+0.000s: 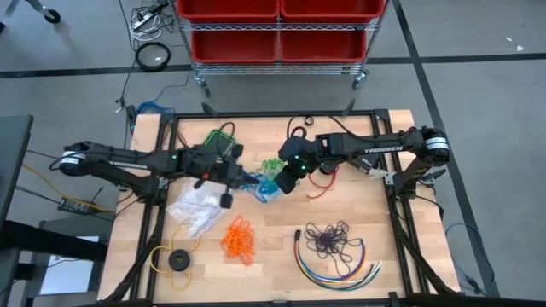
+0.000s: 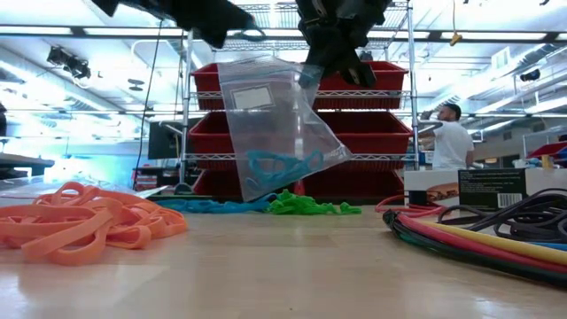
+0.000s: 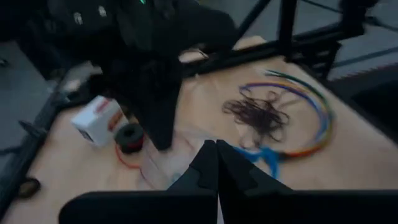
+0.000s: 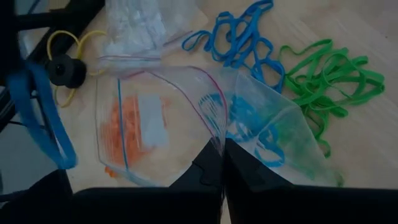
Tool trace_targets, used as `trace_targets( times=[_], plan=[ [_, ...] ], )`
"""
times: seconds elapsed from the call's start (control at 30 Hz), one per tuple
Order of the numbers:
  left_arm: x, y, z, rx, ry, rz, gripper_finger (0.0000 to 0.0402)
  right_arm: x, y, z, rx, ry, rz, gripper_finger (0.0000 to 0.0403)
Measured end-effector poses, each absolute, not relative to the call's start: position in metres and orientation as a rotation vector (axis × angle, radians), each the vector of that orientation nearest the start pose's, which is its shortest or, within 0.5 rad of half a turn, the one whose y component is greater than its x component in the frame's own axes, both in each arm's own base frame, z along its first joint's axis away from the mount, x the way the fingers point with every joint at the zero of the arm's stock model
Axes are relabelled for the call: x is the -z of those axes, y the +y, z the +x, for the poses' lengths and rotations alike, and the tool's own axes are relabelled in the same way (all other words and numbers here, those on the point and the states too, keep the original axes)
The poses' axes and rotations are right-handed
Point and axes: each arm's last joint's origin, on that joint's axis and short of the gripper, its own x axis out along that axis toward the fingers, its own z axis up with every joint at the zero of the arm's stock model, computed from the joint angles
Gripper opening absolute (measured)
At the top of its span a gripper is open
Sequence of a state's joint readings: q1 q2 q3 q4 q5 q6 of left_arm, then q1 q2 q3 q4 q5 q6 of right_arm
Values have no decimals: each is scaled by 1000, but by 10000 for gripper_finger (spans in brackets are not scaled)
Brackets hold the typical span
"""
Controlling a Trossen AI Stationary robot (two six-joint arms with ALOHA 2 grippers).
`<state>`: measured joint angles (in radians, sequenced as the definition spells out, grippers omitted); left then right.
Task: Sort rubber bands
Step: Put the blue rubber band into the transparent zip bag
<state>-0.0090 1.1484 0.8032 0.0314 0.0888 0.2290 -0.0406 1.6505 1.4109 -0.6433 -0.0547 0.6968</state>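
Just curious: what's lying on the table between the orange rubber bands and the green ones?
In the low view, loose blue rubber bands lie between the orange bunch and the green bunch.

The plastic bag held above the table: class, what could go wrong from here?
The right gripper pinches only the plastic bag rim, so it could slip and spill the blue bands inside. The bag's mouth may sag shut. Blue bands on the table touch green ones, so colours might mix.
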Motion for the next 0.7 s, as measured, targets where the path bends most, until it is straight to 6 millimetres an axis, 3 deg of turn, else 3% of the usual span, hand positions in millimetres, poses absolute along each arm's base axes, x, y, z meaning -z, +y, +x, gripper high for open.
trace_targets(
  times=[0.33, 0.6, 0.7],
  plan=[
    [-276, -12, 278, 63, 366, 386, 0, -293, -13, 355, 289, 839, 686, 0],
    [-270, -8, 284, -224, 455, 534, 0, -294, -13, 356, 285, 830, 684, 0],
    [-271, -8, 284, -252, 457, 562, 0, -294, -13, 356, 285, 830, 683, 0]
  ],
)
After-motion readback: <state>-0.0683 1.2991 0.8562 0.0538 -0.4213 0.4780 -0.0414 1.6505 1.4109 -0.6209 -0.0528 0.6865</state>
